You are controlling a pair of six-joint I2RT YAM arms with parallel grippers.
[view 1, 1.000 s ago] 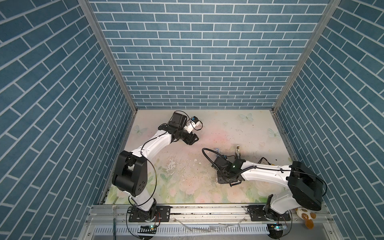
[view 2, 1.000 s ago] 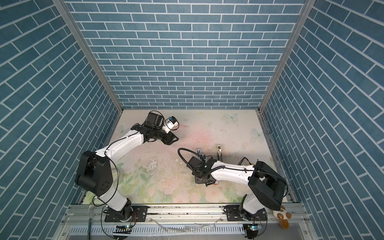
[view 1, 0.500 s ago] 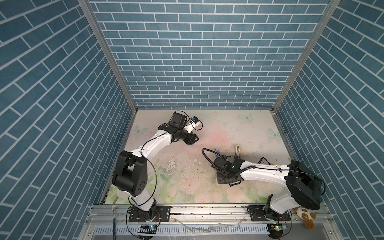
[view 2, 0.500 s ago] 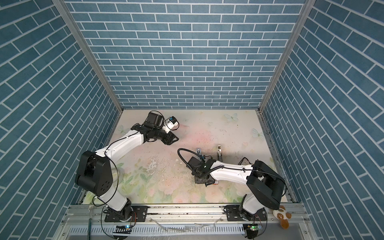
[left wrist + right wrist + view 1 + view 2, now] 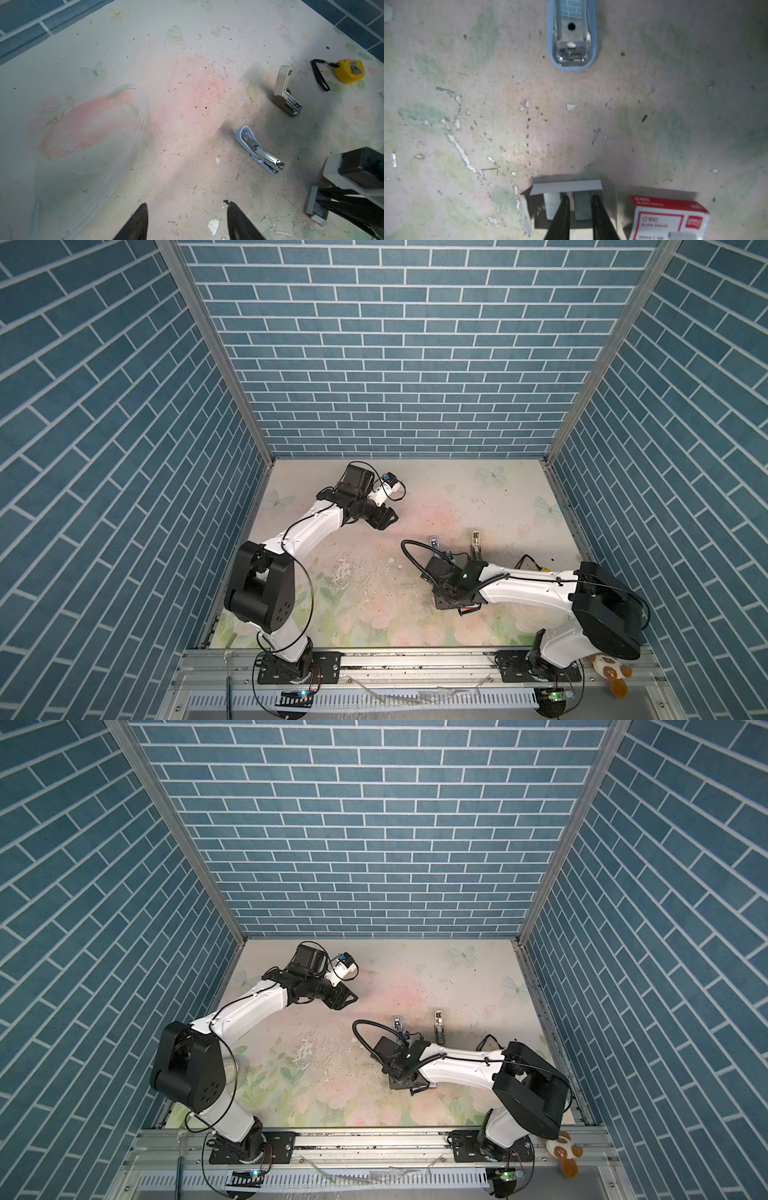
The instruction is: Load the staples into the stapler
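The stapler (image 5: 572,35), pale blue, lies flipped open on the table with its silver channel facing up; it also shows in both top views (image 5: 433,540) (image 5: 397,1022) and the left wrist view (image 5: 257,151). The staples (image 5: 581,205) are silver-grey blocks in a small pale tray (image 5: 566,185). My right gripper (image 5: 580,197) hangs over the tray. Its fingers stand a narrow gap apart on either side of one block, with a sliver of space on one side. My left gripper (image 5: 187,205) is open and empty above bare table, far from the stapler (image 5: 384,519).
A red-and-white printed box (image 5: 668,220) lies beside the tray. A second, beige stapler (image 5: 285,91) lies open beyond the blue one, with a yellow tape measure (image 5: 349,71) past it. Loose staples (image 5: 489,171) and paint flecks litter the table. Brick-patterned walls enclose three sides.
The right arm has stayed over the tray. The left arm has not moved.
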